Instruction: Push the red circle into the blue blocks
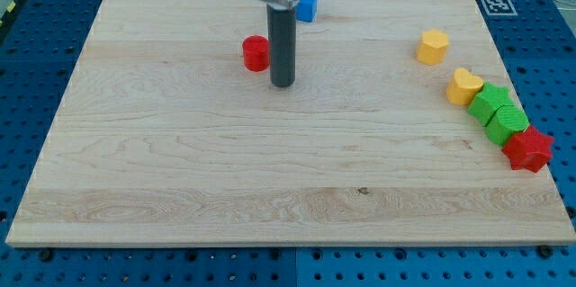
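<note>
The red circle (256, 53) lies on the wooden board near the view's top middle. My tip (283, 83) rests on the board just right of it and slightly below, close to touching it. The blue blocks (308, 5) sit above and to the right of the red circle; the arm hides most of them, and only a blue corner shows to the right of the rod.
Along the view's right edge lie a yellow block (432, 46), a yellow heart (465, 85), two green blocks (498, 114) and a red star (528, 149). The board (180, 170) sits on a blue pegboard table. A marker tag (496, 4) is at the top right.
</note>
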Action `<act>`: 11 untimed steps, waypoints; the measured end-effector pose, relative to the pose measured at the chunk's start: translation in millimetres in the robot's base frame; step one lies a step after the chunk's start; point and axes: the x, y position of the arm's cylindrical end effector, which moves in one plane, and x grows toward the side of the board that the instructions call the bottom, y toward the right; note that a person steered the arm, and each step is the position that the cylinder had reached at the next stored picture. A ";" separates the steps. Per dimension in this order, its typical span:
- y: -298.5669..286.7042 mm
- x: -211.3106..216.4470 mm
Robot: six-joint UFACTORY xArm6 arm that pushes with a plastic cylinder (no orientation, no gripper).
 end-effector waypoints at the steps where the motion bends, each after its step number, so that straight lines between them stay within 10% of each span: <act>1: -33.7 8.2; 4: -48.5 -78.7; 11: -22.6 -67.8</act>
